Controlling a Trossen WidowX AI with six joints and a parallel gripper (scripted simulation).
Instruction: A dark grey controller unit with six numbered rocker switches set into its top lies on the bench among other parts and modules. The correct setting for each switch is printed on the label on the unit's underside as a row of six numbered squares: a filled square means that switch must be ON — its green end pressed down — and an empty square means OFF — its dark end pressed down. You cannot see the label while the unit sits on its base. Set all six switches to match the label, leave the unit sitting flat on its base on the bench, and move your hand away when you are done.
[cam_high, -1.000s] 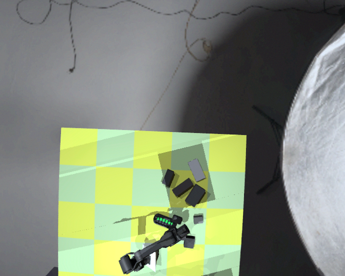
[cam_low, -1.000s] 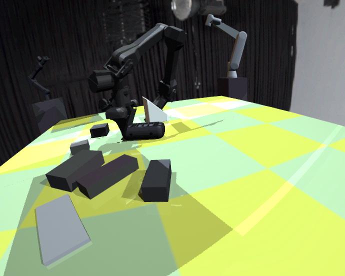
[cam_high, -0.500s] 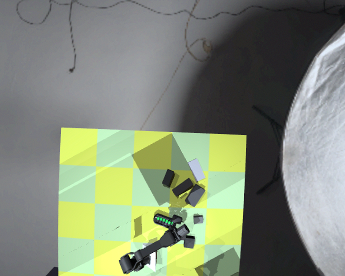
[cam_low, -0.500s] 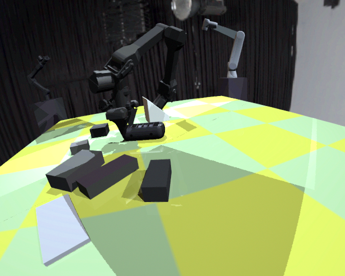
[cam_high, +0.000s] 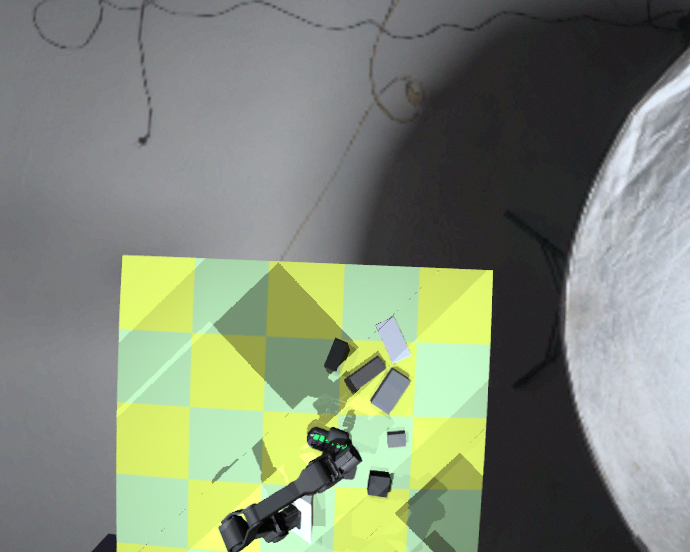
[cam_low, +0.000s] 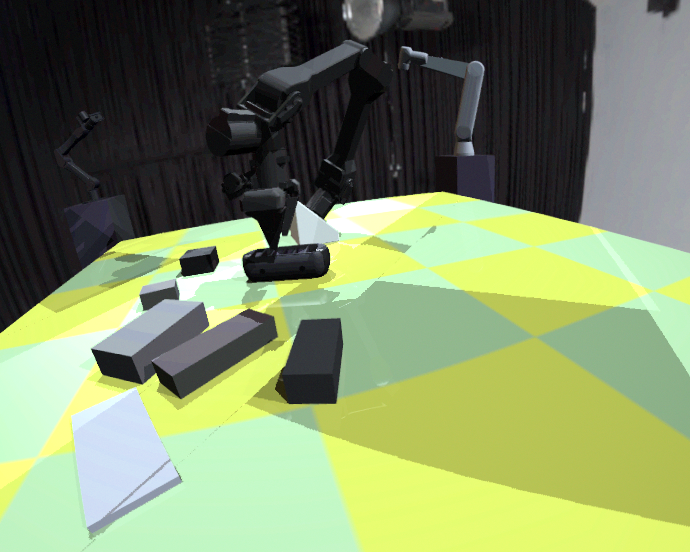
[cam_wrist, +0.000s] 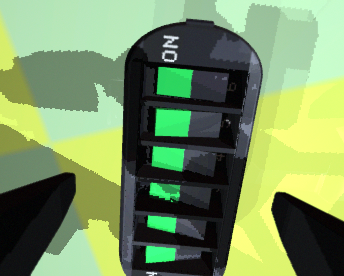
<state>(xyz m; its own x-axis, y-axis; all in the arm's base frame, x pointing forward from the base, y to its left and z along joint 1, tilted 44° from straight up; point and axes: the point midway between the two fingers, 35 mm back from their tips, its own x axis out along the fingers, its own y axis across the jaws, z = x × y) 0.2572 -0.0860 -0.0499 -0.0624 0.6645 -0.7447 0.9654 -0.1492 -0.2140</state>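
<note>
The dark grey controller unit (cam_high: 316, 438) (cam_low: 287, 270) (cam_wrist: 131, 200) sits on its base on the bench, switches up. In the wrist view its six rocker switches run down the picture, green ends on the left and dark ends on the right. The numbers 6, 5 and 4 show faintly beside the upper three. I cannot tell surely which end of each is pressed down. "ON" is printed at the top end. The label underneath is hidden. My gripper (cam_low: 274, 246) (cam_wrist: 174, 191) is open and empty over the unit, its fingers seen to either side of it.
A white wedge (cam_high: 306, 520) (cam_low: 313, 226) stands near the arm's base. A small black block (cam_high: 379, 483) (cam_low: 198, 261) and a small grey block (cam_high: 396, 439) (cam_low: 159, 294) lie to one side. Three larger dark blocks and a pale flat plate (cam_high: 393, 340) (cam_low: 123, 454) lie farther from the arm's base.
</note>
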